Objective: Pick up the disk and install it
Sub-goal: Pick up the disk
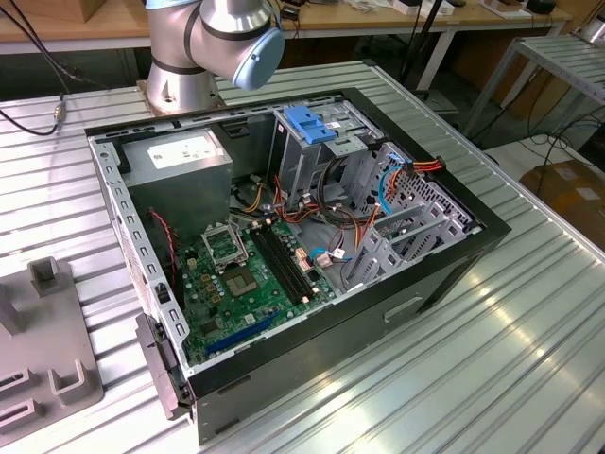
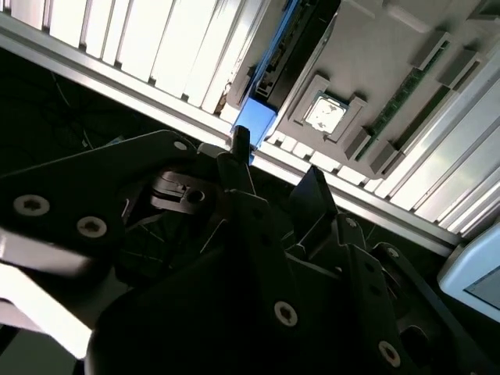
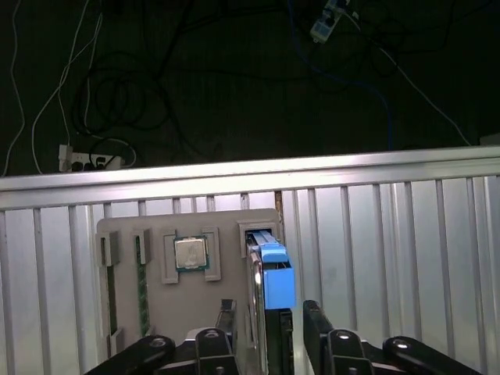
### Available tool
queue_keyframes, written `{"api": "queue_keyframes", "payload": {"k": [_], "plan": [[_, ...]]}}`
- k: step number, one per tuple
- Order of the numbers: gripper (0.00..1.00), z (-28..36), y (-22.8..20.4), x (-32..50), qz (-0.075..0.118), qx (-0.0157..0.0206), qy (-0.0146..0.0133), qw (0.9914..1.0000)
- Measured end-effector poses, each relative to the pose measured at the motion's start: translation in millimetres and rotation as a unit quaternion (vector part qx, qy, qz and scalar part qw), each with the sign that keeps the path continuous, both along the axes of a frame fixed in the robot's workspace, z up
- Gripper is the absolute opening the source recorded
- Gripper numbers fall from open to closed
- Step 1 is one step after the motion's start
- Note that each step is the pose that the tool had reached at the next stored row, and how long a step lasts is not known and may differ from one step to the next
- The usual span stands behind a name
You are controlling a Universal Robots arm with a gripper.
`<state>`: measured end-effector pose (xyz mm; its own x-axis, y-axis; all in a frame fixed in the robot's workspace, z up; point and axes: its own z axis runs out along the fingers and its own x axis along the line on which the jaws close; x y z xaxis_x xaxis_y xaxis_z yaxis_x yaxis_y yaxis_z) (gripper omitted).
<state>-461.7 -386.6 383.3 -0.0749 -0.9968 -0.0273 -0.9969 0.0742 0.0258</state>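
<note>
1. Black gripper (image 3: pixel 269 307) hardware sits nearest in the first wrist view. Its two fingers (image 3: pixel 312 324) are spread, one on each side of the disk, with a sliver of space showing on both sides, so nothing is clamped.
2. Between those fingers the disk (image 3: pixel 275 285) stands on edge in a slot of a grey holder plate (image 3: pixel 226 258), its bright blue rail toward the camera.
3. Just beside the disk's slot, a square processor chip (image 3: pixel 191 254) lies in a recess of the same plate. Green memory sticks (image 3: pixel 143 289) sit in narrow slots beyond the chip, on the side away from the disk.
4. That plate lies on a ribbed metal table (image 3: pixel 391 234), near its edge. Past the edge, loose cables (image 3: pixel 117 94) and a white power strip (image 3: pixel 90 162) lie on a dark floor.
5. Near the camera in the exterior view, at the exterior view's left, a grey slotted plate (image 1: pixel 47 350) of the same look lies on the table.
6. An open computer case (image 1: pixel 378 322) lies mid-table, with a green motherboard (image 1: pixel 246 274) inside and a metal drive cage (image 1: pixel 397 236) toward the exterior view's right.
7. Farther in, a grey power supply box (image 1: pixel 180 161) with a white label fills the far corner at the exterior view's left, and a light-blue latch block (image 1: pixel 310 123) sits to its right.
8. Farthest off, the arm (image 1: pixel 227 38) rises beyond the case.
</note>
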Motion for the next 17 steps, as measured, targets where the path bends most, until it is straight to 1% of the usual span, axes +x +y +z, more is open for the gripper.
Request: {"api": "queue_keyframes", "payload": {"k": [1,2,4,10,11,12,13,15,16,17], "plan": [[0.44,-0.9,0.0,0.0,0.000,0.0001,-0.0002,1.00000],[0.51,-2.0,0.0,0.0,0.000,0.0001,-0.0004,1.00000],[0.51,-6.3,0.0,0.0,0.001,0.0000,-0.0008,1.00000],[0.51,-17.1,0.4,0.0,0.003,-0.0004,-0.0008,1.00000],[0.51,-18.6,0.8,0.0,0.003,-0.0021,-0.0008,0.99999],[0.51,-20.4,2.0,0.0,0.003,-0.0060,-0.0007,0.99998],[0.51,-21.5,3.9,0.0,0.003,-0.0092,-0.0008,0.99995],[0.51,-23.5,9.6,0.1,0.003,-0.0133,-0.0007,0.99991],[0.51,-24.9,12.8,0.1,0.003,-0.0147,-0.0008,0.99989],[0.51,-28.4,16.9,0.1,0.003,-0.0157,-0.0008,0.99987]]}}
